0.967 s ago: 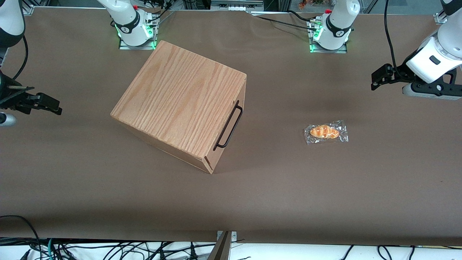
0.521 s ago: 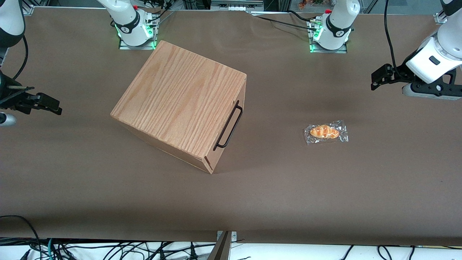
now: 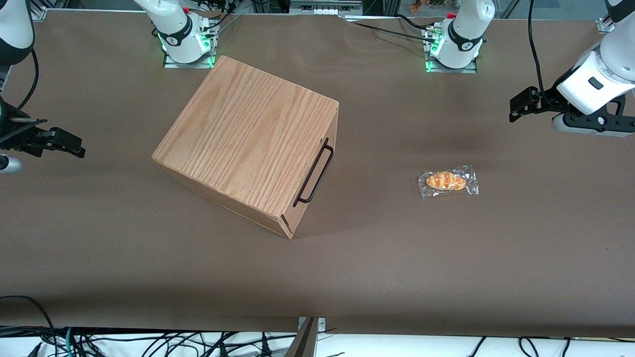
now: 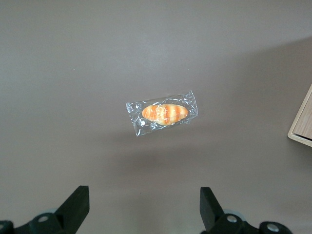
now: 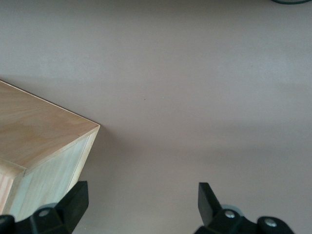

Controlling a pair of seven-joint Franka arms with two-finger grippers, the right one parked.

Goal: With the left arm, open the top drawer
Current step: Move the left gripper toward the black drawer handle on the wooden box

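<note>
Left wrist view: tool point(image 4: 143, 209) of the left arm point(image 3: 593, 87) hangs above the counter point(image 3: 446, 258), its two black wedge-shaped fingers point(image 4: 75, 204) spread wide with nothing between them; only the finger ends show, the rest cut off by the frame edge. Front view puts the tool point(image 3: 521, 105) at the working arm's end of the counter, well apart from the box. Arm body is glossy white with a black cable running up from the wrist; its upper links are out of frame.

Near the tool, on the counter: a small bread roll point(image 4: 165, 112), orange-brown and striped, sealed in a crinkled clear plastic wrapper.

Counter surface is matte brown, smooth.

Oak-grain box point(image 3: 245, 139) sits turned at an angle toward the middle of the counter, strong wavy grain on its upper face. Top drawer point(image 3: 317, 171) is flush in the box, shut; its pale front panel is seen almost edge-on, carrying a thin black wire U-shaped handle point(image 3: 314, 173). Drawer interior is hidden, contents cannot be told.
</note>
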